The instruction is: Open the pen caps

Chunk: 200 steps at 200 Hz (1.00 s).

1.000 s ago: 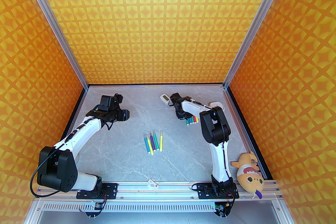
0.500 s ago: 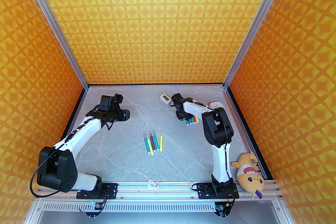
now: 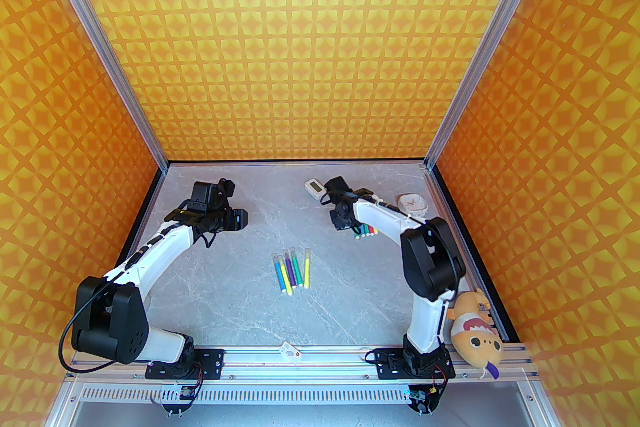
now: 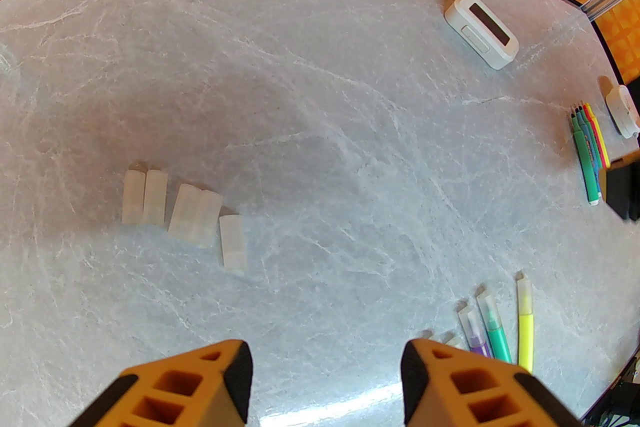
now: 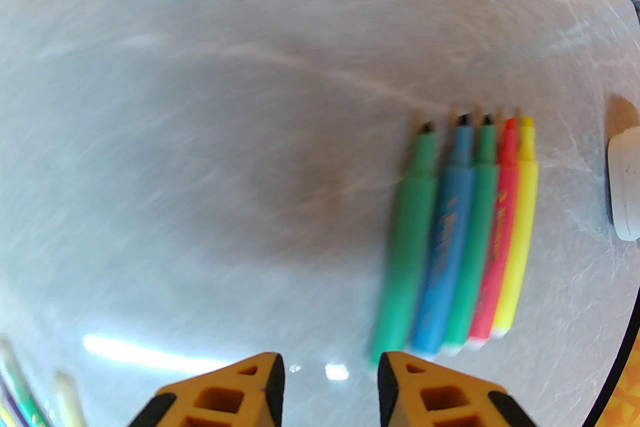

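Grey marble-look worktop (image 3: 240, 295): five loose pen caps (image 4: 185, 212) lie in a ragged row ahead and to the left of the left jaws, which hover well apart with nothing between them. Right jaws are parted a little, gripping nothing, with five uncapped pens (image 5: 460, 235) side by side on the worktop just to their right. Five capped pens (image 3: 293, 270) lie mid-worktop between the arms.

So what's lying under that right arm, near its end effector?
Five uncapped pens lie in a tight row on the table: green, blue, green, red, yellow. From above, the right arm covers their tip ends.
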{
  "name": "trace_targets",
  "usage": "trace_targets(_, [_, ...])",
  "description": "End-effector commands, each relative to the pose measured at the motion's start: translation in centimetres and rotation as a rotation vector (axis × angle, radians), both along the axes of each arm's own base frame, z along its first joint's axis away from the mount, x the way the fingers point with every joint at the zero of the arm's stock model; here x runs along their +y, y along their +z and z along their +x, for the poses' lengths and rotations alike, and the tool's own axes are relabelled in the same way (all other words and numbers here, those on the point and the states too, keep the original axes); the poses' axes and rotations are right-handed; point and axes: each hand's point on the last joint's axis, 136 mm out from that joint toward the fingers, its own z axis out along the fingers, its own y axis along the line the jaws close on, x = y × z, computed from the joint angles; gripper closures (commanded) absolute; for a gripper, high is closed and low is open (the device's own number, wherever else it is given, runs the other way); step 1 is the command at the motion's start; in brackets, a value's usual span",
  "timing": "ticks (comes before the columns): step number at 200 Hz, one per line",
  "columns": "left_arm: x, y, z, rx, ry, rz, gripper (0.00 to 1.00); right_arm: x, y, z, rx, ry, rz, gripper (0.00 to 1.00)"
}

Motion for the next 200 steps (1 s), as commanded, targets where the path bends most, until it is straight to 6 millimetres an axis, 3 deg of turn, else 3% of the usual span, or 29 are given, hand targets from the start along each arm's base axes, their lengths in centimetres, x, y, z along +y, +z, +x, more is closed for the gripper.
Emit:
trace_targets(1, [0.0,-0.5,0.4,-0.008,0.005,-0.023,0.46,2.1,0.9,-1.8,-0.021,0.02,0.075,0.61])
trace_targets(48, [0.0,-1.1,0.5,-0.017,0.008,-0.026,0.46,6.7,0.4,-6.3,0.016,0.069,0.296,0.6])
trace_targets(115, [0.1,-1.7,0.6,-0.042,0.019,-0.038,0.41,8.7,-1.0,-11.4,0.06,-0.062,0.383,0.6])
trace_targets(200, [0.5,-1.4,0.6,-0.104,0.006,-0.029,0.29,11.1,-2.5,-13.9,0.172,-0.076,0.347,0.6])
